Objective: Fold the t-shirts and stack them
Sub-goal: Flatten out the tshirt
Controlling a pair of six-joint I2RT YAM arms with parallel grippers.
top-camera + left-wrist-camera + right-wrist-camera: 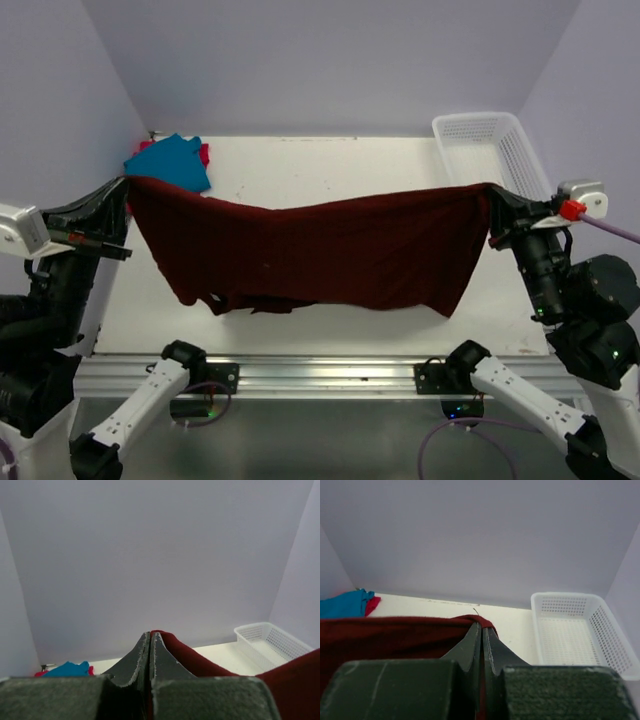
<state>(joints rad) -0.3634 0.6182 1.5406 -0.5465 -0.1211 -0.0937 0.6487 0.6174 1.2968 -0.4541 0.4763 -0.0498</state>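
Observation:
The dark maroon t-shirt [320,250] hangs stretched between both grippers above the table, sagging in the middle, its lower edge bunched at the lower left. My left gripper [126,183] is shut on its left corner; the cloth shows beside the closed fingers in the left wrist view [185,655]. My right gripper [490,192] is shut on its right corner, with cloth over the fingertips in the right wrist view [420,635]. The teal blue t-shirt [172,162] lies at the back left on the red-pink t-shirt [204,153], which is mostly hidden.
A white mesh basket [490,150] stands at the back right corner, also in the right wrist view [575,630]. The white table [330,165] is walled by purple panels. A metal rail [320,375] runs along the near edge.

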